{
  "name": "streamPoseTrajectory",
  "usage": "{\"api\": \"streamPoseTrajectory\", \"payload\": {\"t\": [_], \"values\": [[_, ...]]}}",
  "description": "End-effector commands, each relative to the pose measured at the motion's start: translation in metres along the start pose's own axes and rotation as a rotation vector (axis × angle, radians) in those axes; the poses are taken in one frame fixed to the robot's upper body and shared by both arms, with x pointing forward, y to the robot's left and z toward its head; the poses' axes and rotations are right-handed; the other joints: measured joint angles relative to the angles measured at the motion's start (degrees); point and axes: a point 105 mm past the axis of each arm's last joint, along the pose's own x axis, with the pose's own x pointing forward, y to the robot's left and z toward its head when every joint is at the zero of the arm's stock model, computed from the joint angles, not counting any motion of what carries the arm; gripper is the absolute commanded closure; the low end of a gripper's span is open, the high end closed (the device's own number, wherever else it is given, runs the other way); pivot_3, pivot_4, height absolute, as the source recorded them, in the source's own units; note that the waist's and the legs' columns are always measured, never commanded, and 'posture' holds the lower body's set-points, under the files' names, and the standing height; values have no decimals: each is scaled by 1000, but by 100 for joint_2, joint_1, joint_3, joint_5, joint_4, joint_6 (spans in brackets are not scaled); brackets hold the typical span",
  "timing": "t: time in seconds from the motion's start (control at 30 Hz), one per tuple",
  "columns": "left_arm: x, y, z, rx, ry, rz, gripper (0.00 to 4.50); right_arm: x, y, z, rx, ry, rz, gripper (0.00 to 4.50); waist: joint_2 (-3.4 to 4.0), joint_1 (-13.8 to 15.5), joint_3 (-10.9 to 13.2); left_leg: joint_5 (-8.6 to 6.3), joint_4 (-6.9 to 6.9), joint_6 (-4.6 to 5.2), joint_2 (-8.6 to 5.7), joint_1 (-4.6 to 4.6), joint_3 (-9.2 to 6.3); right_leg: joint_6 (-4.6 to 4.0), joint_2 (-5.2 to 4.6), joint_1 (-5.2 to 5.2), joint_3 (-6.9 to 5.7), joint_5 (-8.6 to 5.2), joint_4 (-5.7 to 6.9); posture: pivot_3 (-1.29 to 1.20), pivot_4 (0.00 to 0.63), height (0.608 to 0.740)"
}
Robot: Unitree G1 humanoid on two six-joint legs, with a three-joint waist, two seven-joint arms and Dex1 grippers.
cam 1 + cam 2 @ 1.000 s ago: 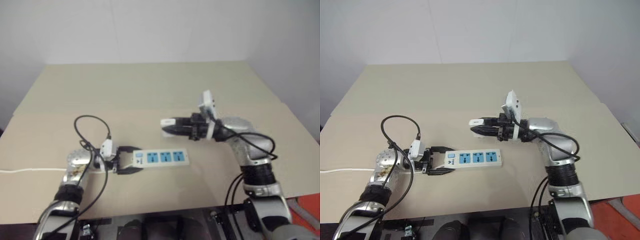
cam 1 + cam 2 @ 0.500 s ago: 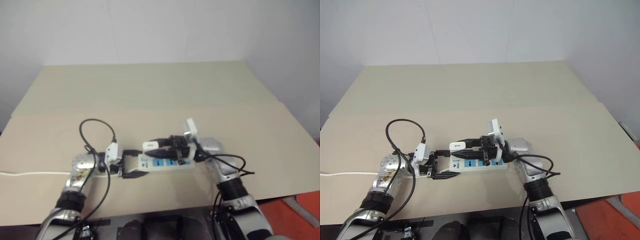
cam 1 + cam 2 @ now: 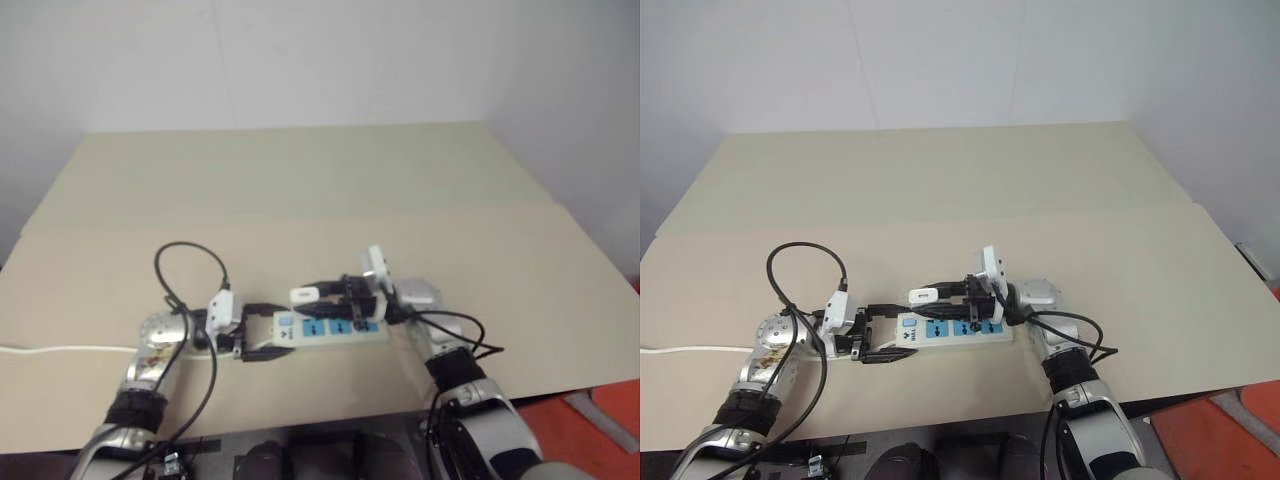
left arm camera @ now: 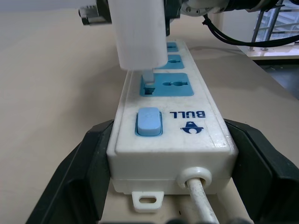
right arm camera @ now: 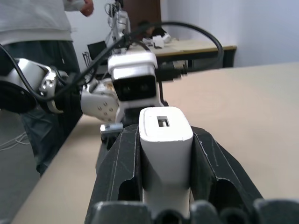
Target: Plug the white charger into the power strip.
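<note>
White boxy charger, pinched in the right claw, has its metal prongs at the glossy power strip's blue socket; the left claw clamps the strip's switch end.

The power strip is lying on the table, lower centre of frame. The white charger is sitting above its endmost socket, prongs not yet touching.

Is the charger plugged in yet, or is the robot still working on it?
Nearly. Done: the left gripper has its jaws shut around the switch end of the power strip, and the right gripper grips the white charger. In hand: the prongs hover over the socket nearest the switch. Left: pushing the charger fully down, since a gap shows under it.
</note>
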Motion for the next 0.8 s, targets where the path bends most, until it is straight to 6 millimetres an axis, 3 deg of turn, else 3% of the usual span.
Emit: {"api": "streamPoseTrajectory", "payload": {"t": [0.03,0.8], "values": [[-1,2,7,26,-8,9,1253,-2,-3,10,-47,-13,3,3407,0,0,0,0,-1,0,0,0,1,0,0,0,0,0,0,0,150,740],[-5,4,7,28,0,25,1253,-16,3,-23,14,57,-14,3407,1,-8,-1,0,-3,0,2,15,0,-1,0,13,3,0,-1,0,150,740]]}}
